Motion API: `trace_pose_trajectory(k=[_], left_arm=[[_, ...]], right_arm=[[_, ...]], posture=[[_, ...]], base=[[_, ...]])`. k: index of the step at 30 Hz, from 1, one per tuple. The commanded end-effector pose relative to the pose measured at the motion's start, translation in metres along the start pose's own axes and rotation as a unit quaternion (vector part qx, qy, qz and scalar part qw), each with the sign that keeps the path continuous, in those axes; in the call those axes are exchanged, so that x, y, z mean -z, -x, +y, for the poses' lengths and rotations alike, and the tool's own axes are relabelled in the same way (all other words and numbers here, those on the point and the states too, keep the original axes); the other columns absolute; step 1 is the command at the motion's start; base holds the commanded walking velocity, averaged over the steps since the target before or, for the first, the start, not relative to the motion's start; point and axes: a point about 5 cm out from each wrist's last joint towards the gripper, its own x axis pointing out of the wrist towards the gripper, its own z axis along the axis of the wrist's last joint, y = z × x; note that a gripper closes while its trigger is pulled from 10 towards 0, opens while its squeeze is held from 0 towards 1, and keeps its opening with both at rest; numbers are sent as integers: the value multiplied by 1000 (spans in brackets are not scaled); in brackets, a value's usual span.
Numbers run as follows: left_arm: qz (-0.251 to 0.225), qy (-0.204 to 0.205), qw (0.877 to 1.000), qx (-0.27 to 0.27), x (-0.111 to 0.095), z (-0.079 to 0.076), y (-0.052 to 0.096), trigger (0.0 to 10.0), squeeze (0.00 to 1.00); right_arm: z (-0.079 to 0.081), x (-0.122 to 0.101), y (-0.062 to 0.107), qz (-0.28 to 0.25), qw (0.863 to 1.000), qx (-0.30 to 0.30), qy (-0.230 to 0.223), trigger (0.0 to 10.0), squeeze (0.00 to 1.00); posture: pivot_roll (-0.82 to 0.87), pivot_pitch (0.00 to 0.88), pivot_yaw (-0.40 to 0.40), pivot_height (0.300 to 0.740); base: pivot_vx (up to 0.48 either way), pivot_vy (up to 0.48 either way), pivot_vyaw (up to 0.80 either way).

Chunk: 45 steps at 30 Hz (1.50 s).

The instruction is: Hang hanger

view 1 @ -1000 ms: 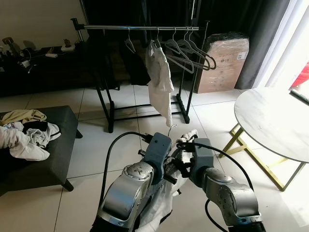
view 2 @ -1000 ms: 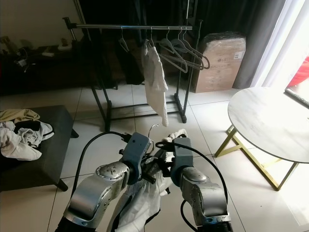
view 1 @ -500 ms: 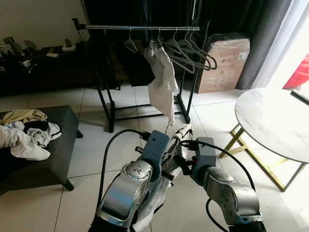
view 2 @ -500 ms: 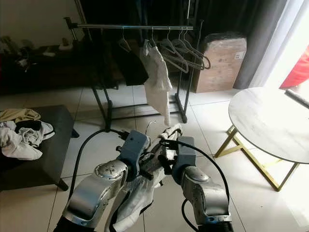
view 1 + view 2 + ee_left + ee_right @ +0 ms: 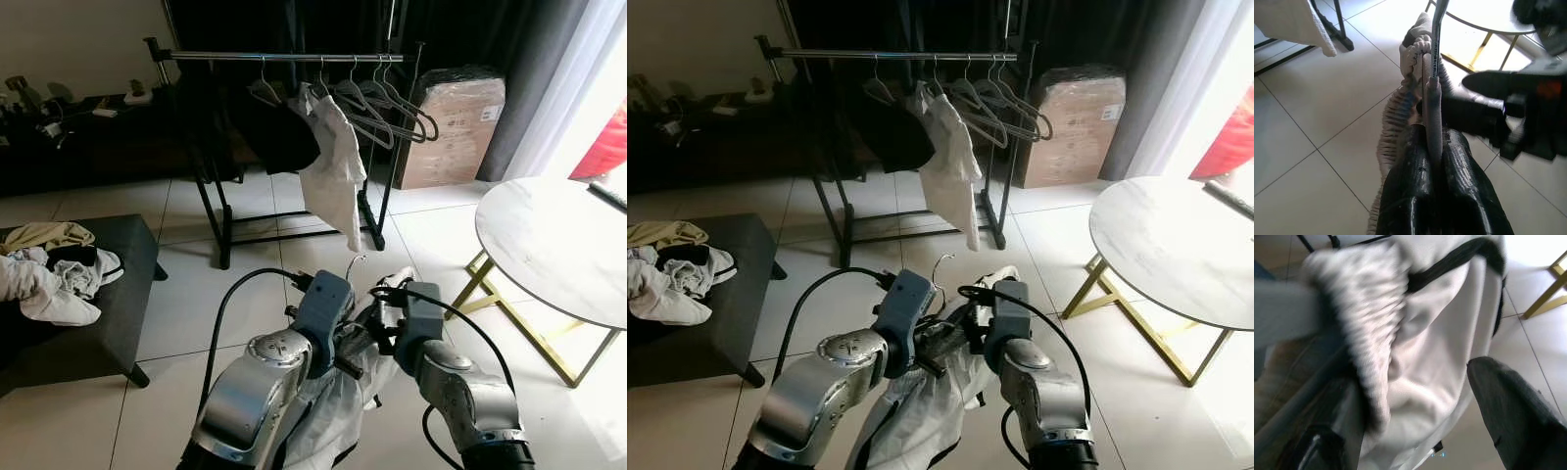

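My left hand (image 5: 1432, 147) is pressed tight on the neck of the hanger (image 5: 1434, 58), fingers (image 5: 1405, 191) closed w/ the grey stem pinched between them; metal hook (image 5: 351, 262) sticks up just above both wrists. A white garment (image 5: 338, 411) w/ gathered elastic waistband is on the hanger & drapes down between my arms, low in front of me, above the tile floor (image 5: 196, 294). My right hand (image 5: 1415, 396) is right beside the left, up against the white cloth w/ black trim; its fingers (image 5: 1513, 406) look spread, one each side of the fabric, not clamped.

Clothes rack (image 5: 284, 57) stands well ahead, apart from the hanger I hold. On its rail: a few bare hangers (image 5: 387, 103), a white shirt (image 5: 333, 166), a dark garment (image 5: 279, 132). Cardboard box (image 5: 451, 122) behind the rack, near the curtain. Round marble surface (image 5: 549, 245) w/ gold legs to my right. Dark bench (image 5: 98, 304) to my left w/ a pile of clothes (image 5: 49, 274) on it.
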Motion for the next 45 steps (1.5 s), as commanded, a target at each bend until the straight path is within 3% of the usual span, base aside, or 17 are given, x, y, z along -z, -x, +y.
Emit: trace_pose_trajectory(k=[1, 6, 25, 26, 27, 45], left_arm=[[-4, -7, 1000, 7, -3, -3, 4, 10000, 0], [14, -19, 1000, 17, 3, -3, 6, 10000, 0], [44, -39, 997, 51, 15, -7, 20, 10000, 0], [44, -39, 997, 49, 15, -6, 21, 10000, 0], [45, -38, 997, 48, 15, -4, 21, 10000, 0], [20, -24, 999, 33, 10, 8, 21, 10000, 0]], right_arm=[[-3, -9, -1, -28, 999, 9, -20, 10000, 0], [-5, -27, 0, -83, 995, 8, -49, 10000, 0], [-10, -28, -13, -88, 995, 16, -42, 10000, 0], [-10, -28, -13, -89, 995, 16, -42, 4314, 0], [-10, -28, -13, -90, 995, 14, -42, 0, 0], [-4, -20, -14, -75, 996, -15, -36, 0, 0]], posture=[[-40, 109, -21, 740], [-40, 109, -19, 740], [-30, 124, -13, 740], [-29, 124, -13, 740], [-29, 124, -13, 740], [-39, 116, -12, 740]], base=[[0, 0, 0], [0, 0, 0], [0, 0, 0], [0, 0, 0], [0, 0, 0], [0, 0, 0]])
